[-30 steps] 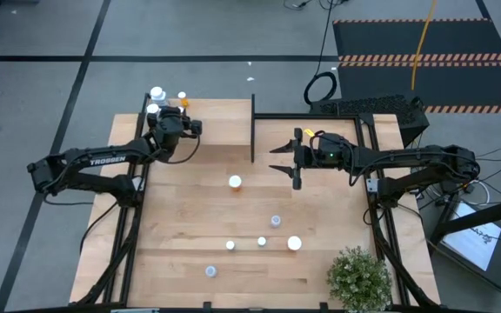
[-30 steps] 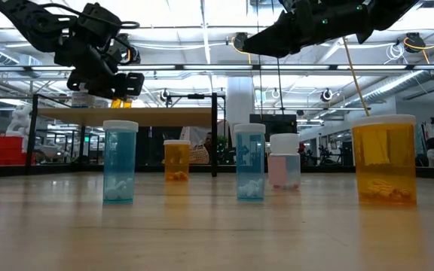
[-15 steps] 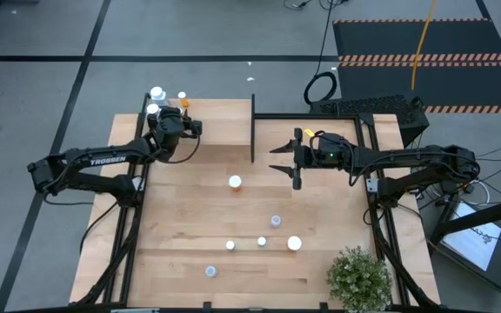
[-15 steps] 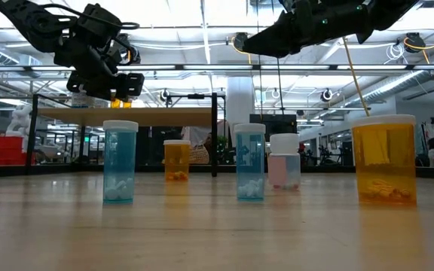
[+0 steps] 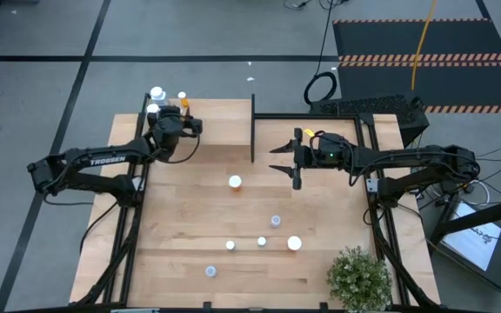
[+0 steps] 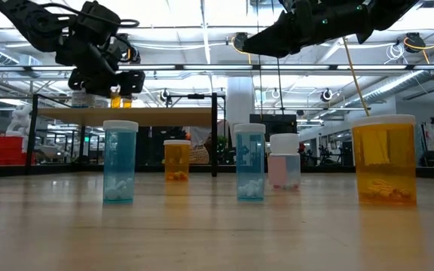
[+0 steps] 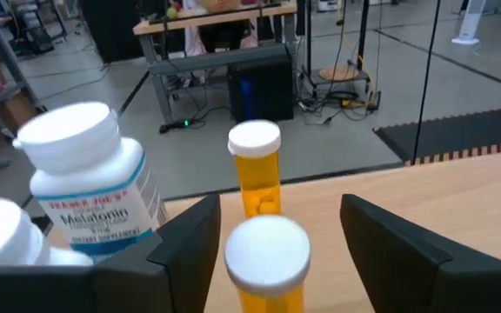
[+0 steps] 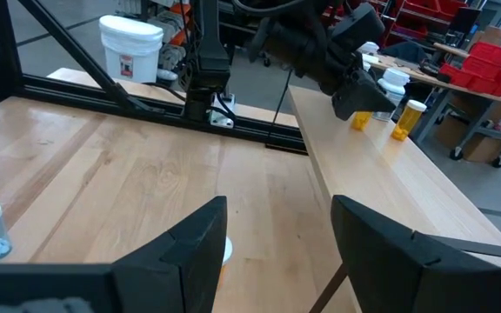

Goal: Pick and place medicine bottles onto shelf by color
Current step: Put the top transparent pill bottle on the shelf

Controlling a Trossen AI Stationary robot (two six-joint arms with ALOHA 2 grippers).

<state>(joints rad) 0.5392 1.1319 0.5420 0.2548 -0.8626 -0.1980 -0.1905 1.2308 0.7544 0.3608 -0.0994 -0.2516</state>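
Over the shelf (image 5: 216,120), the left gripper (image 7: 268,243) stands open around an orange bottle (image 7: 266,265) — placing seems done; next, lift clear. Right gripper (image 5: 292,162) waits open.

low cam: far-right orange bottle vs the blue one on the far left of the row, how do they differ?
The orange bottle has an amber body and shows yellow-orange pills at its bottom; the blue bottle has a bluish-clear body and holds white pills. In the low view the orange bottle looks much wider and stands nearer the camera; the blue bottle looks slimmer. Both stand upright on the tabletop with white caps on.
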